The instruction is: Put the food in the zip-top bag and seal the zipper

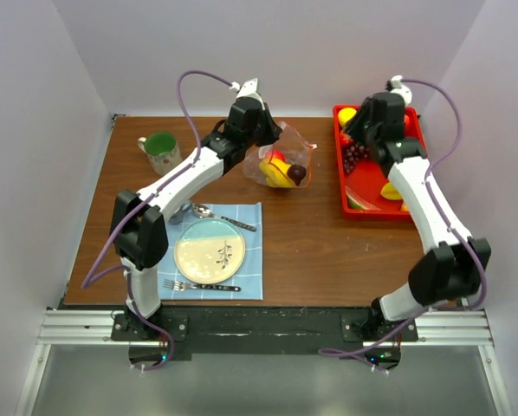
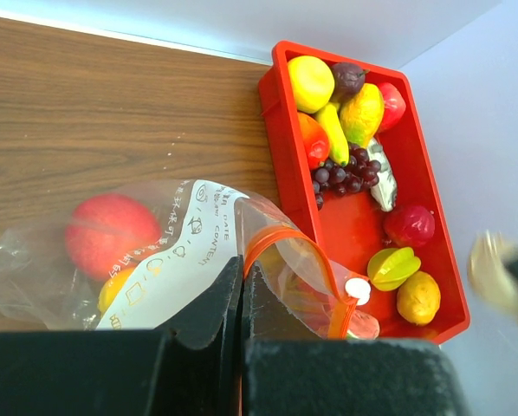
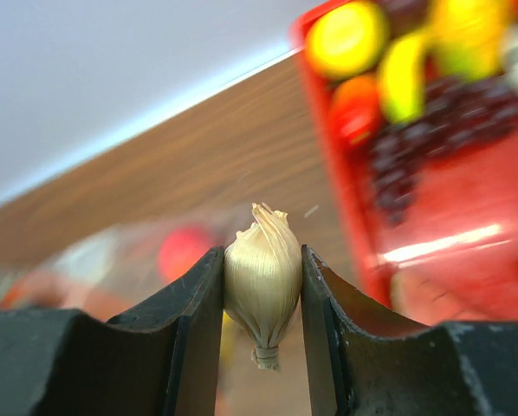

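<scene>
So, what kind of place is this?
Probably a robot test cell staged as a dining table: white walls around a wooden table, a plate, a mug, a red tray of toy food.

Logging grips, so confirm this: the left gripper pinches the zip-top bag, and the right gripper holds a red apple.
Wrong item: the right gripper holds a pale garlic bulb, shown in the right wrist view. The left gripper does pinch the zip-top bag.
</scene>
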Action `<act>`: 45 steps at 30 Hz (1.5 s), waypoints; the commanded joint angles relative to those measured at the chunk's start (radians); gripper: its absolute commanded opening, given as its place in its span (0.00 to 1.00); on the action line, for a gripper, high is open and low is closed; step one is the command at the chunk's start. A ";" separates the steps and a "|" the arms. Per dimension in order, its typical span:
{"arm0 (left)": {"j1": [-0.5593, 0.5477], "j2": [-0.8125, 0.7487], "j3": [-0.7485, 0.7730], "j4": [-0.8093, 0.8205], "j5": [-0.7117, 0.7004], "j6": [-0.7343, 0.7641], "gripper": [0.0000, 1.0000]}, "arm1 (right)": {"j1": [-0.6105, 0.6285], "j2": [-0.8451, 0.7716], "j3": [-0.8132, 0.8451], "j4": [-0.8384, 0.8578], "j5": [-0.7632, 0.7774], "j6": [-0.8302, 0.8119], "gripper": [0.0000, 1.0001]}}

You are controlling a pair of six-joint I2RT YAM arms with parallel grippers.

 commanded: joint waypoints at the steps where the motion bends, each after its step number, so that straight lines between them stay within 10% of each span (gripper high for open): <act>1: 0.011 -0.006 0.019 0.018 -0.013 0.001 0.00 | 0.138 -0.144 -0.108 0.020 -0.038 0.024 0.31; 12: 0.009 -0.027 -0.022 0.038 0.006 -0.030 0.00 | 0.366 -0.037 -0.084 0.047 0.016 0.025 0.33; 22: 0.009 -0.052 -0.066 0.047 0.007 -0.030 0.00 | 0.367 0.105 0.034 0.032 0.043 -0.005 0.78; 29: 0.011 -0.050 -0.060 0.050 0.004 -0.028 0.00 | 0.364 0.037 0.072 -0.052 0.146 -0.054 0.80; 37: 0.034 -0.036 -0.031 0.044 0.007 -0.060 0.00 | 0.099 -0.035 0.037 -0.115 0.059 -0.082 0.78; 45: 0.035 -0.027 -0.016 0.066 0.044 -0.077 0.00 | -0.120 0.269 0.228 -0.040 -0.074 -0.087 0.74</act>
